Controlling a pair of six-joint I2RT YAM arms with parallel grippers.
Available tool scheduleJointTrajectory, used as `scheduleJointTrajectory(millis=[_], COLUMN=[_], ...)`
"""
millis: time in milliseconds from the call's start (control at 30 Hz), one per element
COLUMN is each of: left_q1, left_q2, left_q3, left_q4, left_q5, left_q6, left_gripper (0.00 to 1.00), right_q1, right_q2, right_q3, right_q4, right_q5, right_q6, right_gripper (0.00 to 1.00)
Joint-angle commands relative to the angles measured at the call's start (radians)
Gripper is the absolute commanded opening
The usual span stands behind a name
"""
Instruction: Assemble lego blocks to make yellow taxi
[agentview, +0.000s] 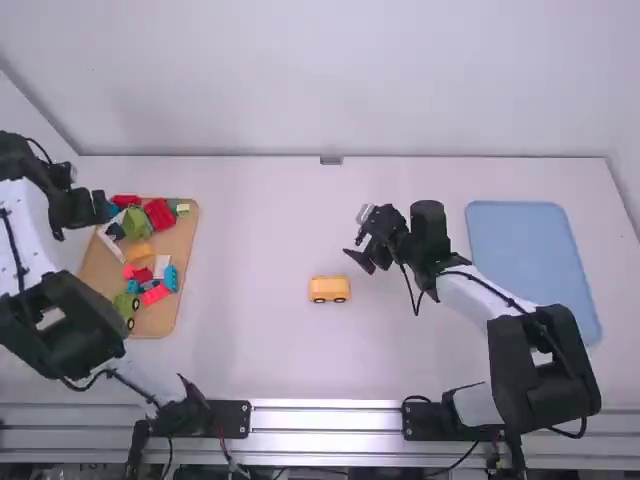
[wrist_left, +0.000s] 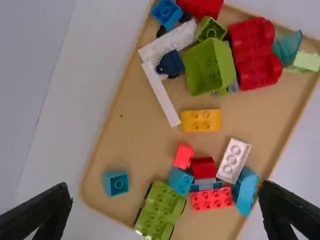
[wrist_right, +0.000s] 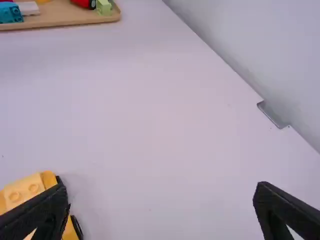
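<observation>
The left gripper (agentview: 101, 206), its fingers spread wide with nothing between them, hung over the far left part of the tray (agentview: 185, 240). Inside the tray, a white bar (wrist_left: 161, 94) lay left of the yellow block (wrist_left: 200, 120); a green wheeled block (wrist_left: 161, 209) sat towards the near end, a green tub (wrist_left: 209, 67) towards the far end, with a big red block (wrist_left: 254, 52) to its right. The taxi's yellow car (agentview: 329, 289) stood on the table well right of the tray. Farther right of the tray came the right gripper (agentview: 361, 261), wide and empty, then the blue mat (agentview: 530, 260).
</observation>
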Motion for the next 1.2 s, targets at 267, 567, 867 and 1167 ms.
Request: scheduleJointTrajectory(millis=[267, 567, 867, 1167], left_q1=[-0.026, -0.041, -0.036, -0.035], left_q2=[0.249, 0.320, 0.327, 0.328], left_q3=[0.175, 0.166, 0.014, -0.143], left_q4=[-0.121, -0.108, 0.068, 0.235], left_q5=[0.016, 0.050, 0.037, 0.044], left_q6=[0.486, 0.830, 0.900, 0.895], left_gripper=[0.99, 0.81, 0.68, 0.70], right_q1=[0.000, 0.000, 0.030, 0.029], right_q2=[-0.010, -0.010, -0.010, -0.011], right_q3=[0.006, 0.006, 0.006, 0.006], right_q4=[0.002, 0.002, 0.046, 0.088], right_q5=[-0.007, -0.009, 0.000, -0.002], right_q6=[0.025, 0.084, 0.085, 0.087], right_gripper=[0.99, 0.99, 0.99, 0.98])
